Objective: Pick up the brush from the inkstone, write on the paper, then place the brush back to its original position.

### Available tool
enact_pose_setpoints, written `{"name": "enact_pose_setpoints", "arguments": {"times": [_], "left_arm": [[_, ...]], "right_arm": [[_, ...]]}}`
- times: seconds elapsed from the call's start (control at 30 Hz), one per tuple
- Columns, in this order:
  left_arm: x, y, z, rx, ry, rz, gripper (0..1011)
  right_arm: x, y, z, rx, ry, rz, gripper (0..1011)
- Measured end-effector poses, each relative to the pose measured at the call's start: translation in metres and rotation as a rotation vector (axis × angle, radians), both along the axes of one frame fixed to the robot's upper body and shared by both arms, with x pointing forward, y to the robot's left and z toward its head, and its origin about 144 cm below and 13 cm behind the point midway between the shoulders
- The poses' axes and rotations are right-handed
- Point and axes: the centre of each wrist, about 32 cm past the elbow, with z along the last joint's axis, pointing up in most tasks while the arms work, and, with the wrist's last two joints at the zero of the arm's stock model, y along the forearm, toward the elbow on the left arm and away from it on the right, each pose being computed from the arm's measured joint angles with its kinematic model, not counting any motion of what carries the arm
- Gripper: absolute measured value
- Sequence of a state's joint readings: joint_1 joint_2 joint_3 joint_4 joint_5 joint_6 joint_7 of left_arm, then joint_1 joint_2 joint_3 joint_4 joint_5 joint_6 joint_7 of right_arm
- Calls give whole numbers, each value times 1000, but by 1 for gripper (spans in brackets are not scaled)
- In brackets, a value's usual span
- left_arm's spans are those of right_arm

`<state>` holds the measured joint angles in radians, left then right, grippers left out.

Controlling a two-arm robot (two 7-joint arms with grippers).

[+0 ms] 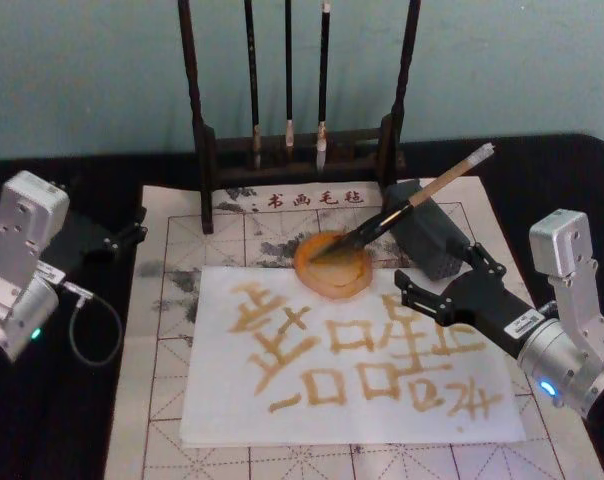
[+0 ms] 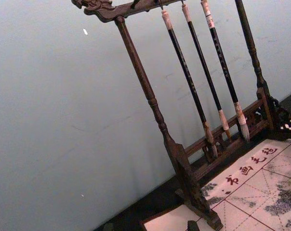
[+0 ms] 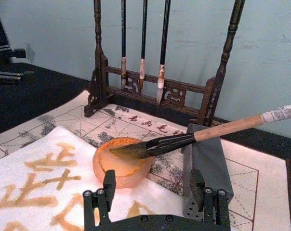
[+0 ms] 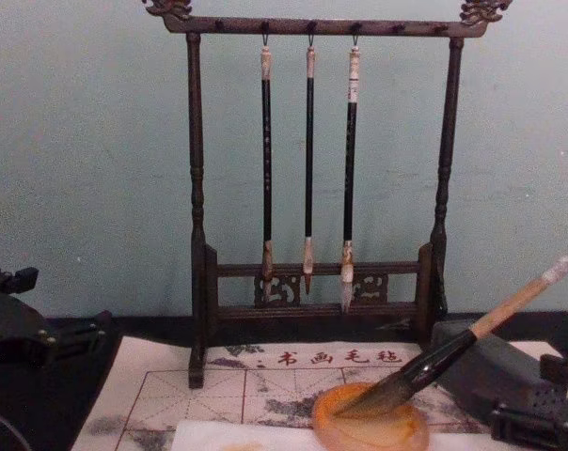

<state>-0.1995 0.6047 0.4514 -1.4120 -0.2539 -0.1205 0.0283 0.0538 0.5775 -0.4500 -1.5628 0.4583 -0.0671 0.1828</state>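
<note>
The brush (image 1: 402, 208) leans in the inkstone (image 1: 332, 264), tip down for ink. Near it, the right hand (image 1: 434, 290) is open. Left hand (image 1: 132, 232): open.

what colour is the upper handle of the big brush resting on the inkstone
Tan, a light wood tone, on the brush; it shows best in the right wrist view.

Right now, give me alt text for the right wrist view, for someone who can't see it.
The brush lies with its tip in the orange inkstone and its shaft propped on a grey block, nothing holding it. The right gripper, jaws open, sits just short of it, over the paper with its tan characters. A rack of three thin brushes stands behind.
</note>
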Motion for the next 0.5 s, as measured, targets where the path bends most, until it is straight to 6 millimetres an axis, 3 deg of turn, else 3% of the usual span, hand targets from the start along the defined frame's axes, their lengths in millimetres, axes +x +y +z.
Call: {"name": "enact_pose_setpoints", "arguments": {"times": [0.5], "left_arm": [[0,0,0,0,0,0,1001]], "right_arm": [[0,0,1,4,1,-2,1002]]}}
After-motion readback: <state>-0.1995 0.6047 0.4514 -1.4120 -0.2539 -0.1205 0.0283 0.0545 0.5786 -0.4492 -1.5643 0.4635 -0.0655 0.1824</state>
